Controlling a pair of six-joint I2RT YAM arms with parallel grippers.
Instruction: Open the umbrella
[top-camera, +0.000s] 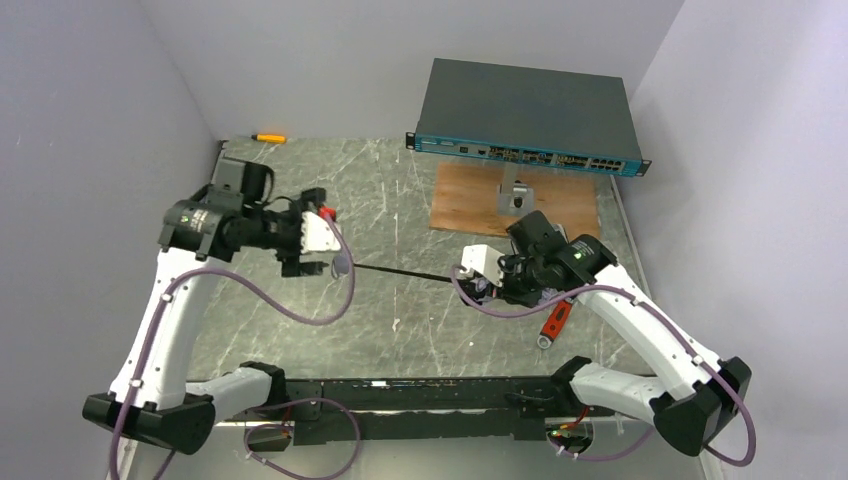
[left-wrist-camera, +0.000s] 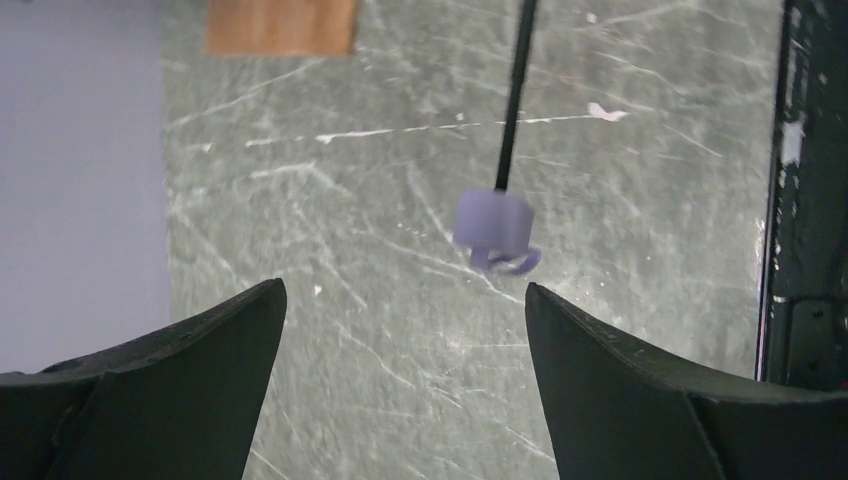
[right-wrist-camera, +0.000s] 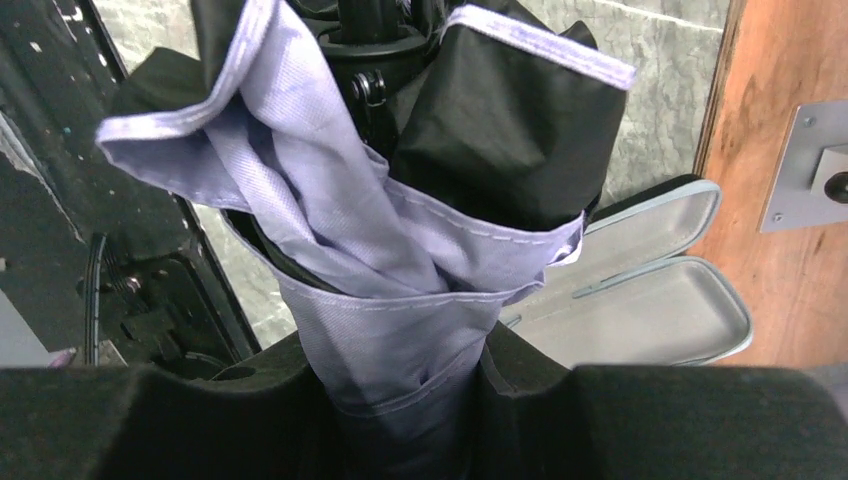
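Right claw (right-wrist-camera: 410, 400) is closed around the folded umbrella (right-wrist-camera: 480, 140) at mid-table, shaft (left-wrist-camera: 512, 110) pointed left; left claw (left-wrist-camera: 402, 300) is spread wide, the handle (left-wrist-camera: 492, 222) untouched just beyond it. Canopy fabric (right-wrist-camera: 330, 190) could be dragged loose when the handle is pulled.

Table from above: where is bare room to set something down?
Bare: the far strip between pen and board; the near middle between shaft and rail. Crowded: the right side, with right pincer, umbrella, wrench, case.
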